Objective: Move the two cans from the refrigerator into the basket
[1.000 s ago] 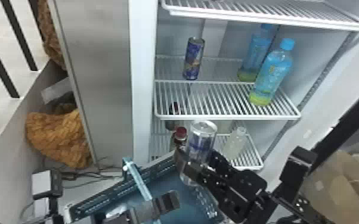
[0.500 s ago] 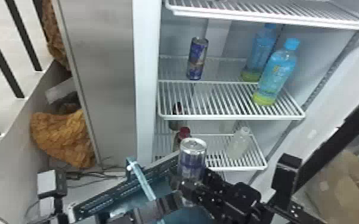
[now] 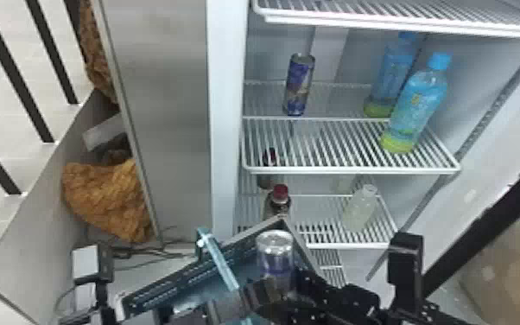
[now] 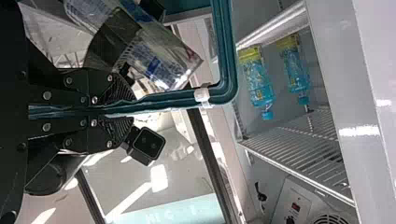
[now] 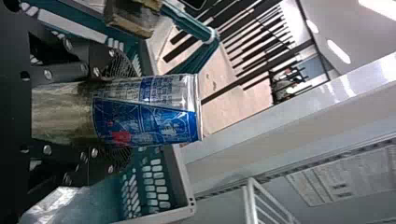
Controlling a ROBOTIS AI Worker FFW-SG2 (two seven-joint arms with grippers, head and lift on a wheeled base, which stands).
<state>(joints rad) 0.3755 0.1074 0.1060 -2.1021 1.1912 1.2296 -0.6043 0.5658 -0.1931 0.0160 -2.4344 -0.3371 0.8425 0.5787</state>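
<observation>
The right gripper (image 3: 281, 285) has brought that can (image 3: 274, 257) down and a bit to the robot's left, so it no longer covers part of the lower shelf (image 3: 350, 246) but shows against the basket (image 3: 164, 286).

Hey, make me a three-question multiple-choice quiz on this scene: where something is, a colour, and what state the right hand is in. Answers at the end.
1. Where is the purple can?
A) In the basket
B) On a fridge shelf
C) On the floor

2. What colour is the cap of the front bottle on that shelf?
A) Blue
B) Red
C) White

3. What state is the right hand in?
A) Open and empty
B) Shut on the basket's handle
C) Shut on a can

Answers:
1 B: it stands on the wire shelf.
2 A: the cap shows blue in the head view.
3 C: the can sits pinched between its fingers.
</observation>
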